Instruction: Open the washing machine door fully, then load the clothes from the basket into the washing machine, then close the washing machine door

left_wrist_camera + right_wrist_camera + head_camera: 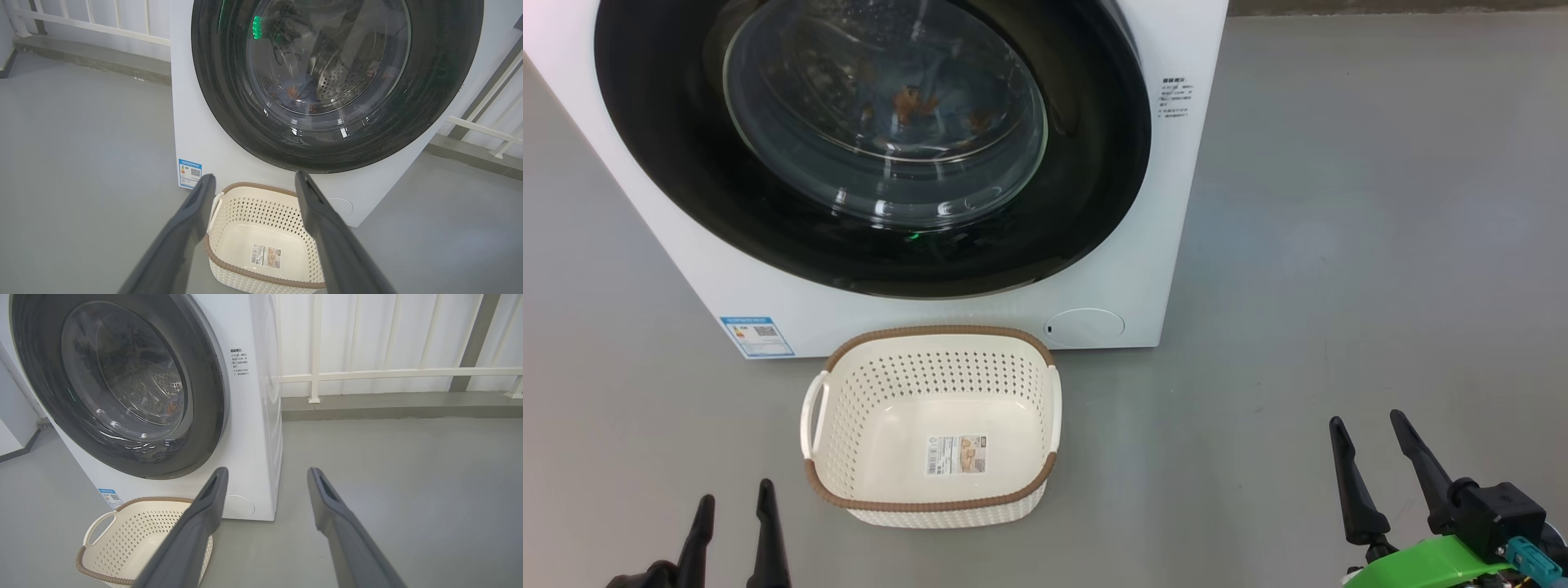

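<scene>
The door [678, 163] was shut over the clothes [913, 104], the basket [931, 505] empty; task judged done, left gripper [735, 492] and right gripper [1366, 418] were held spread, idle.

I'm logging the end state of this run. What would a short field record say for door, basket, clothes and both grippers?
washing machine door: shut against the washing machine
basket: empty, on the floor in front of the machine, label on its bottom
clothes: inside the drum, seen through the door glass
left gripper: open, holding nothing
right gripper: open, holding nothing
</scene>
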Robot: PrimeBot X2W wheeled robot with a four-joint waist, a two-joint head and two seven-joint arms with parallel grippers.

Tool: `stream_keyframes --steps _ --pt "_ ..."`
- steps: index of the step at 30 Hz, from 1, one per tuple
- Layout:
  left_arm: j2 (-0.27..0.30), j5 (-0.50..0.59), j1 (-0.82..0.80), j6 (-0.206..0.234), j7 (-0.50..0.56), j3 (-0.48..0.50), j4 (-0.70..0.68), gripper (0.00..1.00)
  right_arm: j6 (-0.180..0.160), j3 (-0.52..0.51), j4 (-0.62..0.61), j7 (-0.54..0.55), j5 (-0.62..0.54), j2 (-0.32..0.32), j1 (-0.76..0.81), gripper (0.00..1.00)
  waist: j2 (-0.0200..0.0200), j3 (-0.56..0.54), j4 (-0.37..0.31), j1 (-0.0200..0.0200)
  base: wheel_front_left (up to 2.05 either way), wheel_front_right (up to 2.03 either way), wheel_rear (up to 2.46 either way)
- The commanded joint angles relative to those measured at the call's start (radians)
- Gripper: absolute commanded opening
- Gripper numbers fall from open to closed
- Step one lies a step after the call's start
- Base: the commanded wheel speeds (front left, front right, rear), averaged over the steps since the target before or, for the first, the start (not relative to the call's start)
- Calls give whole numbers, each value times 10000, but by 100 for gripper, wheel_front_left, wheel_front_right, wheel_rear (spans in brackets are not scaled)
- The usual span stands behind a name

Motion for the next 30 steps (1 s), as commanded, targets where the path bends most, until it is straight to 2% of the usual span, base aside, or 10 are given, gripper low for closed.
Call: stream_keyframes --steps 1,18,19,23,28,30 --pt "185 7 -188 45 -82 315 -239 100 -55 280 -199 -44 23 -40 -105 100 0 4 1 0 0 0 0" --pt "185 0 -219 50 -82 338 -192 100 -55 247 -204 -44 12 -35 -117 100 0 39 10 0 0 0 0" --pt "0 -9 -3 -1 2 25 11 0 0 -7 6 0 3 4 -1 0 0 39 10 0 0 0 0" --pt "-131 -128 1 -5 112 2 473 0 3 -24 559 48 143 91 -17 0 0 38 8 0 0 0 0" --pt "-118 -628 -47 -23 261 47 443 0 1 -32 568 208 733 86 -51 0 0 -4 -29 22 0 0 0" --pt "-113 -830 -55 -31 316 57 423 0 0 -29 570 265 970 84 -60 0 0 -15 -42 18 0 0 0"
